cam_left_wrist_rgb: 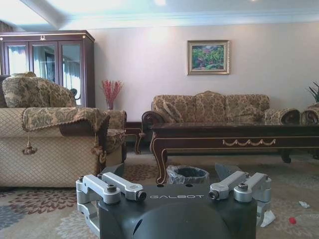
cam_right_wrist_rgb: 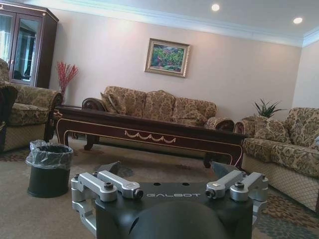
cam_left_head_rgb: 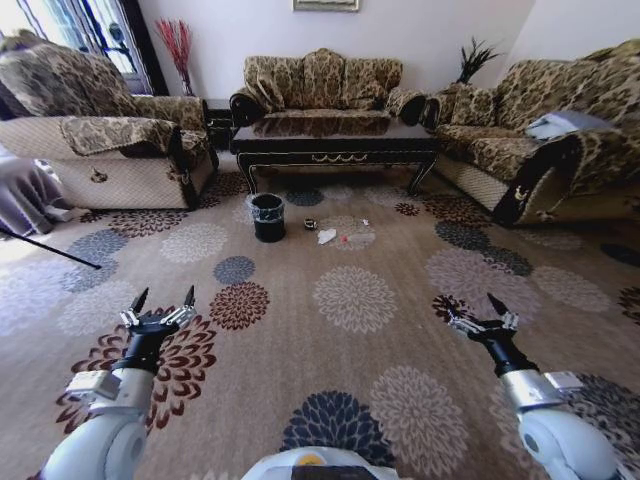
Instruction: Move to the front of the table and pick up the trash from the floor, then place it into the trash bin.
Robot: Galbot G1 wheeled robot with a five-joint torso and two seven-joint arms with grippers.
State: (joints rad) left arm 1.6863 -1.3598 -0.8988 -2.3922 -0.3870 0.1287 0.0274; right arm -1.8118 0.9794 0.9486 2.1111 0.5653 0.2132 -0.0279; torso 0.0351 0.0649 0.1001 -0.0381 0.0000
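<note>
Both tools, left [cam_left_head_rgb: 163, 297] and right [cam_left_head_rgb: 478, 312], spread apart, trash [cam_left_head_rgb: 328, 236] well ahead beside bin [cam_left_head_rgb: 267, 217]

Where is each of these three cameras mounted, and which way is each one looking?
Head view: high on the robot, looking down and forward over the carpet at the table, trash bin and trash; both arms show, left end effector and right end effector open.
Left wrist view: low, behind the left end effector, facing the table.
Right wrist view: low, behind the right end effector, facing the table.
All three share the table and the bin.
</note>
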